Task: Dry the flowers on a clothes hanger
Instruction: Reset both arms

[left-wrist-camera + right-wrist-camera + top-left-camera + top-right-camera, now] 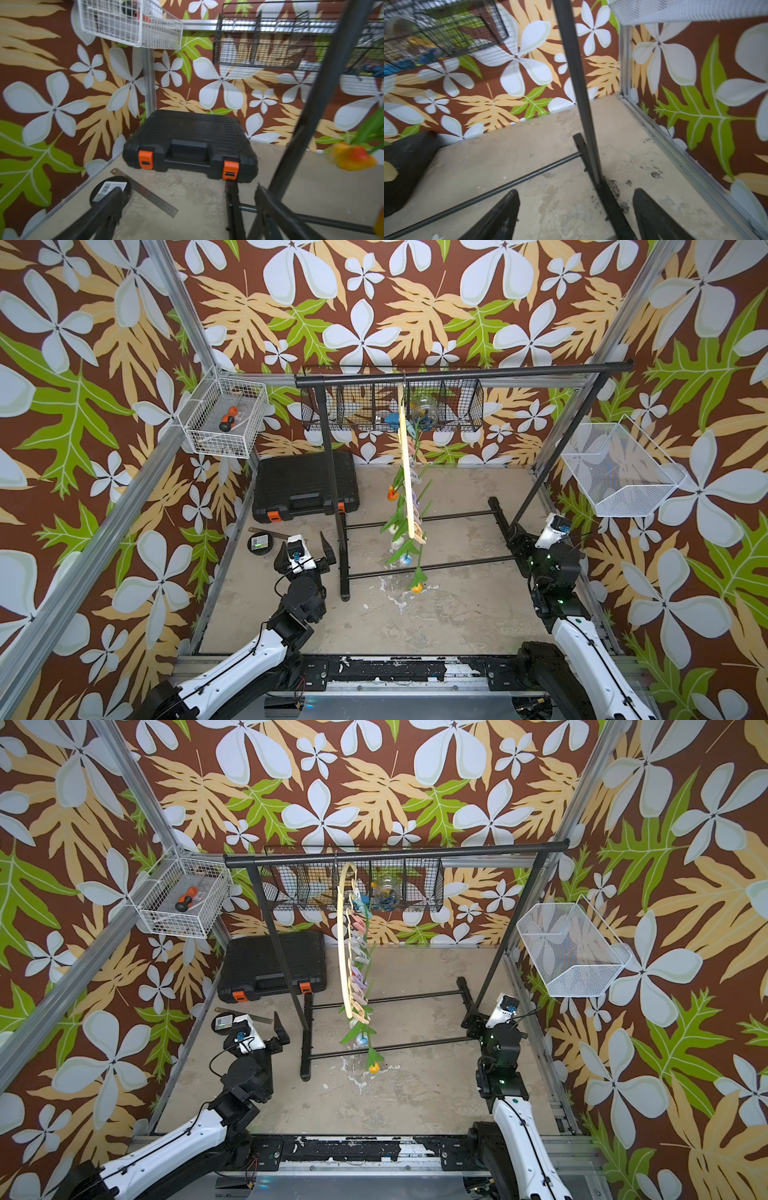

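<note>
The cream clothes hanger [405, 456] [341, 944] hangs edge-on by its thin hook from the black rack's top bar [457, 374], with pastel clothespins along it. The flowers hang head-down from the pins on green stems. One orange head [417, 588] [373, 1068] is lowest, another [391, 492] sits higher, and a white one [405, 560] lies between. An orange head [353, 158] also shows in the left wrist view. My left gripper [306, 549] [189, 190] is open and empty, low beside the rack's left foot. My right gripper [514, 537] [576, 193] is open and empty over the rack's right foot.
A black tool case [305, 485] with orange latches lies at the back left. A steel ruler [145, 193] and a black disc [259, 542] lie near the left gripper. On the walls hang a white wire basket [224, 418], a black mesh basket [457, 406] and a white mesh basket [619, 472].
</note>
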`<state>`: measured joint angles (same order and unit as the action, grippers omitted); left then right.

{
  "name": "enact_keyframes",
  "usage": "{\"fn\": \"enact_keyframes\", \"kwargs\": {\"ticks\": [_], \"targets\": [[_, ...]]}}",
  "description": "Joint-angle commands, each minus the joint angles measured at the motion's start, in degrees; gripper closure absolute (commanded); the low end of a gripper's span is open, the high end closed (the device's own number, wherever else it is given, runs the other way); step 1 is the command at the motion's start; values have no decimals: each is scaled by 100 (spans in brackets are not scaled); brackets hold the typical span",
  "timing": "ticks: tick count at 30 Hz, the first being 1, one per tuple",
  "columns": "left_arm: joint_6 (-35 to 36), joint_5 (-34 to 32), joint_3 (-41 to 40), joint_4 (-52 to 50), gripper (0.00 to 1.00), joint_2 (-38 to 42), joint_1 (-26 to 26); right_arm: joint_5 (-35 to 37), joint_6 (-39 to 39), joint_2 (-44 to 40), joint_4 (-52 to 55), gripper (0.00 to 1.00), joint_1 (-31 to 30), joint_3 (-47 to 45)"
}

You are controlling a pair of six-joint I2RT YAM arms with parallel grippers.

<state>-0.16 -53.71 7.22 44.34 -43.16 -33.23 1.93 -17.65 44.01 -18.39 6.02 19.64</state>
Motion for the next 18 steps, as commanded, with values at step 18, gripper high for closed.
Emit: {"fn": "enact_keyframes", "kwargs": {"ticks": [18], "targets": [[-508, 1579, -480, 2726, 0, -2492, 2157, 844, 662, 2033, -4584, 0, 189, -1653]]}}
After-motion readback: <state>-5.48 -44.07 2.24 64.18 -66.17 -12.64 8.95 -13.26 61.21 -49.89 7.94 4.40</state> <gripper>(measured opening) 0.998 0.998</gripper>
